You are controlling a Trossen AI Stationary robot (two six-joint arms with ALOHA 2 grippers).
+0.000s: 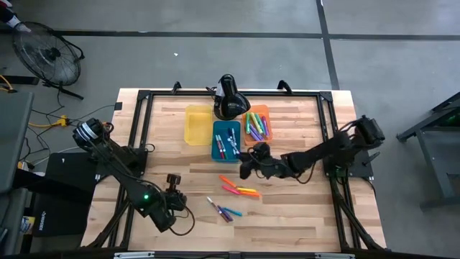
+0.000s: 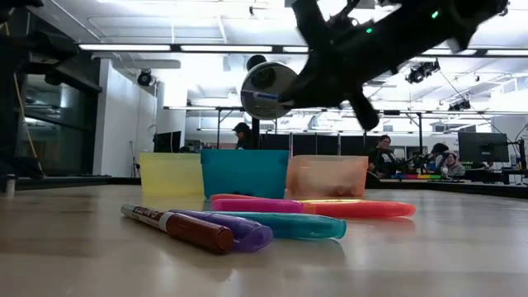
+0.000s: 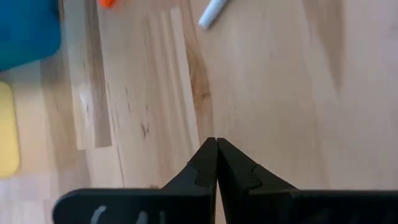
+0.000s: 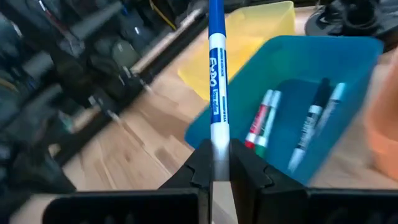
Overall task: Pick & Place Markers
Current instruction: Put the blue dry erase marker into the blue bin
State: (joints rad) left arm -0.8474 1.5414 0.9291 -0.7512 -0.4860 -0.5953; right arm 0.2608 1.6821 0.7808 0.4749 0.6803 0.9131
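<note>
So the worktop [image 1: 287, 216] is a pale butcher-block style wood slab with visible plank seams and a few darker grain streaks, framed by black rails, sitting on a grey concrete floor [image 1: 215, 57] with dark lines across it. A floor fan [image 1: 47, 54] stands off the far left corner. Three bins sit in a row at the far middle: yellow bin [image 1: 197, 124] on the left, blue bin [image 1: 226, 141] in the middle, orange bin [image 1: 257, 124] on the right, with a black camera mount [image 1: 230, 99] just behind them. The right tool [image 4: 214, 163] is clenched on a blue-capped white marker [image 4: 216, 68], holding it over the near right edge of the blue bin, which already has a few markers in it [image 4: 297, 124]; the orange bin holds a bunch too [image 1: 256, 126]. More loose markers [image 1: 239, 188] lie on the wood in the middle, and a smaller cluster [image 1: 223, 210] sits nearer to the front. The left tool [image 3: 216, 163] is pinched shut with nothing in it, parked above bare wood at the near left. From table height you can see an open office-ish room with ceiling strip lights [image 2: 206, 48] and people seated at desks in the back [image 2: 384, 157].
</note>
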